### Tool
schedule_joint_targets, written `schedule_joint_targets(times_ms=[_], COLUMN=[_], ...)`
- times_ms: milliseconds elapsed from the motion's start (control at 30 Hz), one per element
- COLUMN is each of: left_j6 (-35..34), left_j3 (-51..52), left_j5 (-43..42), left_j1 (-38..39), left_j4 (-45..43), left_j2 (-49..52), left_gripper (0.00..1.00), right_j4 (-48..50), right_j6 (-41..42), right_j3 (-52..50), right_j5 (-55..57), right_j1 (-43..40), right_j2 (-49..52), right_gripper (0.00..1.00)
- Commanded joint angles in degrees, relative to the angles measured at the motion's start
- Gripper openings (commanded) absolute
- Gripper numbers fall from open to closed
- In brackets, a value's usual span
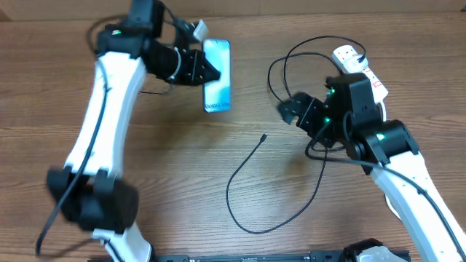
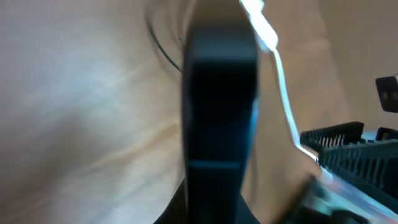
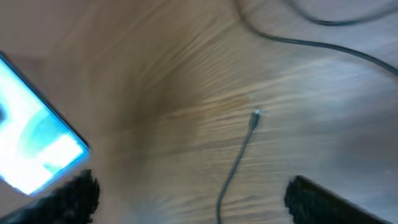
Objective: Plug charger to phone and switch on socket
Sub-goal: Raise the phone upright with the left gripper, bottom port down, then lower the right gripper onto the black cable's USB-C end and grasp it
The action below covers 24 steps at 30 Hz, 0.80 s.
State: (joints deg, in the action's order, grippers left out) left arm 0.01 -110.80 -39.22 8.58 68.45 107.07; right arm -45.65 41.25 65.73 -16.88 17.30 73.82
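Nearest the front edge of the tabletop [image 1: 160, 160], the charger [image 1: 247, 159] makes a big loose loop, a long thin black cable lying flat on the wood. Its small plug end points up toward the middle of the tabletop, free and touching nothing. From the loop the cable runs back under the right arm, then curls in wide rings toward the far right corner.

Just beyond that free end sits the right gripper [image 1: 287, 110], jaws spread wide and holding nothing; in its wrist view the two dark fingers stand well apart, with the cable's end on the wood between and ahead of them.

Further back, left of centre, the phone [image 1: 217, 80] is held face up above the wood, slim and rectangular, with a light-blue screen and dark lettering near one end, too small to read. The left gripper [image 1: 211, 73] is closed, its tip right at the phone's left edge; it pinches that edge.

Farthest back on the right is the socket [image 1: 349, 57], white with red marks, half hidden by the right arm.
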Motion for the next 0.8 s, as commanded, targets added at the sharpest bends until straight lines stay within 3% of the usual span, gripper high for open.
schedule_joint_targets(times_ms=[0,67,200,333,533,767], left_j6=[-2.86,-2.80,-2.80,-2.80,-2.84,-4.39], left_j3=[-0.96,-0.96,-0.96,-0.96,-0.96,-0.96], left_j5=[12.11,12.24,14.25,15.45,16.46,19.93], left_j1=[-0.04,-0.02,-0.02,0.02,0.02,0.02], left_j4=[-0.37,0.52,0.66,0.68,0.70,2.21], left_j2=[-4.48,-4.87,-4.61,-4.59,-4.59,-4.59], left_gripper=[0.04,0.04,0.04,0.04,0.04,0.04], right_j4=[6.80,9.11,5.57,-7.72,-26.12,-23.15], right_j6=[-4.74,-5.33,-4.24,-8.00,-5.01,-1.99], right_j3=[0.76,0.79,1.27,7.54,21.97,23.08], right_j5=[-14.69,-15.39,-15.45,-13.88,2.25,3.87], right_j1=[0.37,1.14,2.27,2.36,2.69,3.63], right_j2=[-0.02,0.17,2.47,8.85,20.22,28.98], right_gripper=[1.00,1.00,0.89,0.89,0.89,0.99])
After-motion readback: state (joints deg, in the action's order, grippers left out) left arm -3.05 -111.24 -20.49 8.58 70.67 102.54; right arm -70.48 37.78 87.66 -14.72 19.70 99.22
